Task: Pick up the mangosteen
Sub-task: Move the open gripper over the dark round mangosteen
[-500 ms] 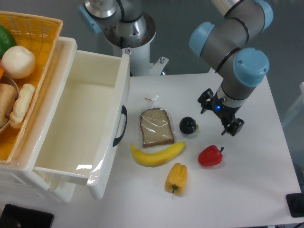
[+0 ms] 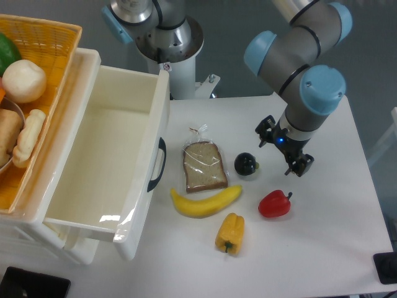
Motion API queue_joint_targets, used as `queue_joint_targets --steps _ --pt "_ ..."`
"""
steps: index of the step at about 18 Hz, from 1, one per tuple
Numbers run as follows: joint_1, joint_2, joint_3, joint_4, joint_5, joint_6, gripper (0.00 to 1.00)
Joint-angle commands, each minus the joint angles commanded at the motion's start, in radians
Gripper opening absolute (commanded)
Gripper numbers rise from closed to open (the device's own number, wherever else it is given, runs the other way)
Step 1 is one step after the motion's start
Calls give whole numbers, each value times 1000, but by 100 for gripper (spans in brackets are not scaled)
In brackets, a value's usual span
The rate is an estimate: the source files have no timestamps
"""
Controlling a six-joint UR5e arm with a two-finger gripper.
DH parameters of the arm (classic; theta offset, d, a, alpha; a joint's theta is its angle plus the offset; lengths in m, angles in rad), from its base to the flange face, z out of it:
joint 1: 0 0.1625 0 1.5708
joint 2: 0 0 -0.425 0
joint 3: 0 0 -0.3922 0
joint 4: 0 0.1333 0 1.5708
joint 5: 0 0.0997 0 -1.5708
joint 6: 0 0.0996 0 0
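The mangosteen [image 2: 246, 164] sits on the white desk [image 2: 335, 248], free of any grip, between the bagged slice of bread [image 2: 204, 166] on one side and the gripper [image 2: 283, 151] on the other. A banana [image 2: 205, 202] lies just below it, and a red pepper [image 2: 274, 203] and a yellow pepper [image 2: 230, 232] lie a little further down the desk.

The gripper hangs near the fruit but off to its side, not over it, and it touches nothing. Its jaws stand spread apart and hold nothing.

This looks like the approach step: the arm is closing in, and the grasp has not begun. The next move, as I judge it, calls for sliding the gripper sideways until the spread jaws straddle the small ball, then lowering around it and closing gently. The fruit is round and glossy, so an off-centre pinch could roll it toward the bread or banana.
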Motion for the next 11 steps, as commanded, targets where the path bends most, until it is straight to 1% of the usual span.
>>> queue_joint_targets --steps 1,3,4,6,9,11 --pt "0 6 -27 2 -2 -15 100" --pt "-3 37 -86 15 -3 -40 100" --pt "0 40 -104 24 -6 -48 100" --pt "2 44 -115 22 -5 -55 100" --pt "-3 46 -149 31 -2 -89 100" --pt "-8 38 -147 34 -2 -91 100"
